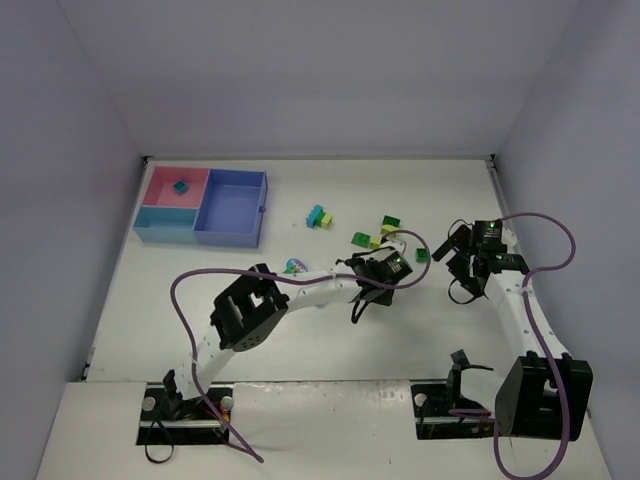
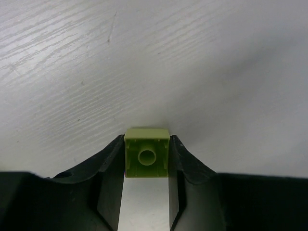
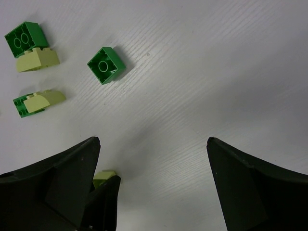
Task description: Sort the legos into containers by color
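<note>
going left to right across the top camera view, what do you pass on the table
pink tray → larger blue tray → teal and yellow-green bricks → lone green brick → right gripper

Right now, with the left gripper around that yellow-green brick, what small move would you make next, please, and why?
Probably lift the left gripper straight up: its fingers press both sides of the yellow-green brick, which seems to rest on the table, and the trays lie far to the left.
</note>
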Controlling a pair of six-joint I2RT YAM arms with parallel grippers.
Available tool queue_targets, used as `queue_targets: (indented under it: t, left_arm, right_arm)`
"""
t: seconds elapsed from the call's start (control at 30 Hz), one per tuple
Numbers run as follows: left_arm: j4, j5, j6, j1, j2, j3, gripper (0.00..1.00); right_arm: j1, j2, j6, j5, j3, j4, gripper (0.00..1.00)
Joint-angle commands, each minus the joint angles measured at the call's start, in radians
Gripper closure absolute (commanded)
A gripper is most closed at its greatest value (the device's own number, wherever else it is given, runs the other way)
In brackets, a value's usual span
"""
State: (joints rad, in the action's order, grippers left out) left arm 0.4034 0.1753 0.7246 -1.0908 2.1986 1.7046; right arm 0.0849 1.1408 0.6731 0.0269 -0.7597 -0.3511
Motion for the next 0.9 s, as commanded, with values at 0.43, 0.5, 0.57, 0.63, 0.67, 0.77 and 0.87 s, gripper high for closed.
queue_targets:
  t: [0.43, 0.5, 0.57, 0.63, 0.67, 0.77, 0.87]
  left_arm:
    - [0.144, 0.101, -0.304, 0.635, -0.571, -0.129, 1.0]
    - [0.131, 0.095, -0.347, 0.777, -0.568, -0.137, 1.0]
    - [0.127, 0.061, -0.382, 0.865, -0.536, -0.123, 0.99]
    - [0.108, 0.043, -0.41, 0.969, -0.492, -0.117, 0.98]
    - [0.098, 0.043, -0.425, 0.998, -0.475, -0.111, 0.98]
    - [0.089, 0.02, -0.444, 1.086, -0.399, -0.068, 0.92]
    - [0.091, 0.018, -0.468, 1.157, -0.329, -0.03, 0.87]
  right_arm:
    - [-0.002, 0.042, -0.073, 0.047, -0.026, 0.07, 0.1]
    - [-0.004, 0.043, -0.081, 0.045, -0.026, 0.075, 0.1]
    - [-0.004, 0.046, -0.089, 0.047, -0.027, 0.077, 0.1]
    - [-0.004, 0.051, -0.093, 0.054, -0.029, 0.081, 0.1]
    - [-0.004, 0.054, -0.093, 0.057, -0.029, 0.083, 0.1]
    - [-0.004, 0.056, -0.107, 0.074, -0.029, 0.096, 0.1]
    - [-0.004, 0.057, -0.115, 0.08, -0.029, 0.1, 0.1]
